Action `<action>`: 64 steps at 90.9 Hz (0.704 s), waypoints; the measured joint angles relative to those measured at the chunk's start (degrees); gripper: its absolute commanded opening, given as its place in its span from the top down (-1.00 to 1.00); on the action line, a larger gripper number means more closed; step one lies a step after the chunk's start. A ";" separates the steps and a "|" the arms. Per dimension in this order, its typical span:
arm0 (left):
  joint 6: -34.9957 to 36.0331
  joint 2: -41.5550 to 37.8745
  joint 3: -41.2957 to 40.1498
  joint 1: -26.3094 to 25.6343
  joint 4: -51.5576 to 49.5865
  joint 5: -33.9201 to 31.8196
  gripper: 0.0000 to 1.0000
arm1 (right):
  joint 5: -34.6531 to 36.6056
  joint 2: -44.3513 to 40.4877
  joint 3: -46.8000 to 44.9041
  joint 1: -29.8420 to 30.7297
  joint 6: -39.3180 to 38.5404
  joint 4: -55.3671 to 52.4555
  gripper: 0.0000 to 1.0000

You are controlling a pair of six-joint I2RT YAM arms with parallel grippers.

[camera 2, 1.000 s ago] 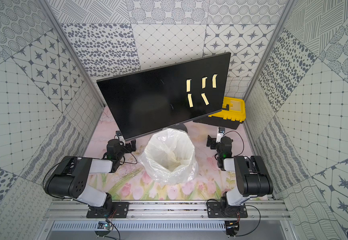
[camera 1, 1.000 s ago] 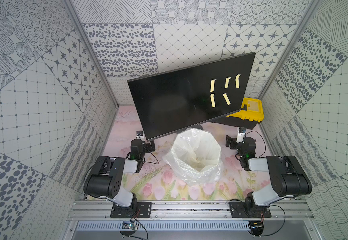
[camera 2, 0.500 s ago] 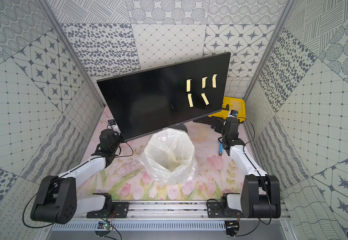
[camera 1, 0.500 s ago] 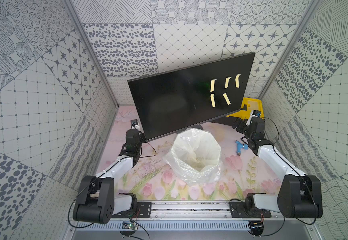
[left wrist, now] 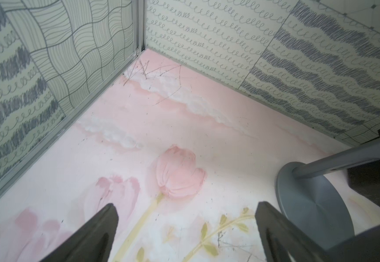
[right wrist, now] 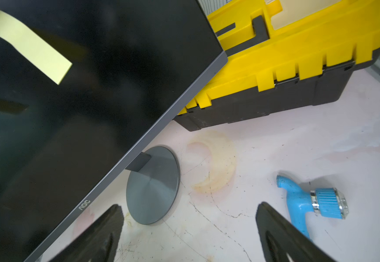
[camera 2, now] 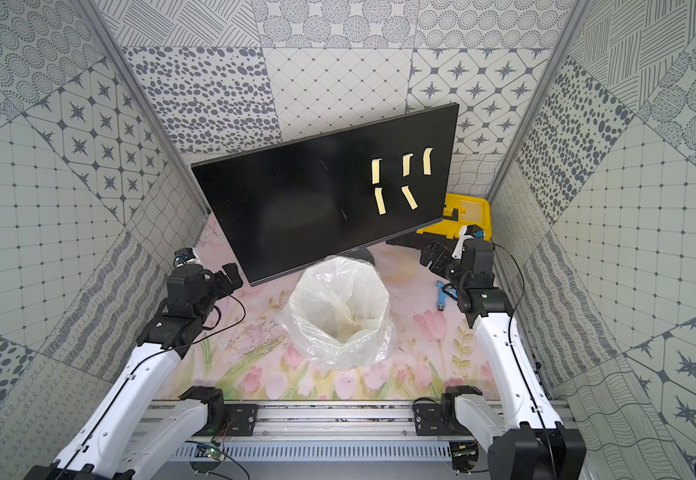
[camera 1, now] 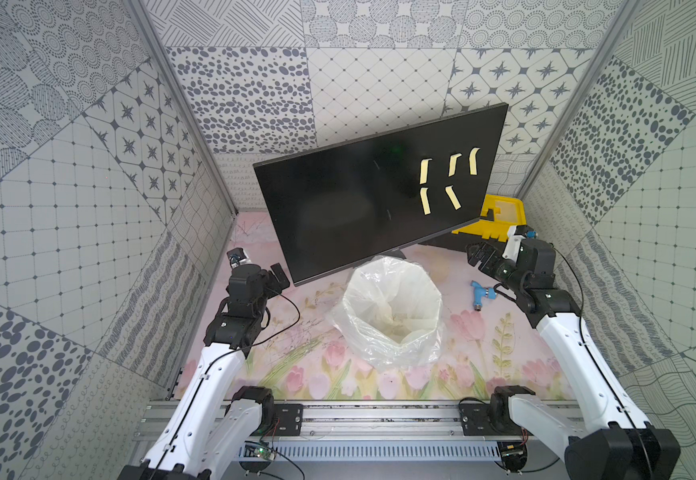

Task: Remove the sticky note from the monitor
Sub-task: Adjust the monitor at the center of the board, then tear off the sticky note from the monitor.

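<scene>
Monitor (right wrist: pixel 82 108) cut off in right wrist view; partly hides toolbox (right wrist: pixel 298 59).

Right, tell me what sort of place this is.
Likely a robot test cell: patterned panel walls box in a flower-printed tabletop, an aluminium rail runs along its front, and a monitor stands staged with sticky notes.

The monitor (camera 1: pixel 338 216) stands far centre, with sticky notes (camera 1: pixel 424 170) on its right half. The bin (camera 1: pixel 358 316) sits near it, the toolbox (camera 1: pixel 504 216) far right, and the hose nozzle (camera 1: pixel 481 296) right of the bin.
</scene>
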 measured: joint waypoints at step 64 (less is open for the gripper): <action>-9.62 -14.99 13.55 -0.13 -31.93 -0.90 -0.99 | -8.72 3.08 13.44 9.64 3.21 -5.62 -0.79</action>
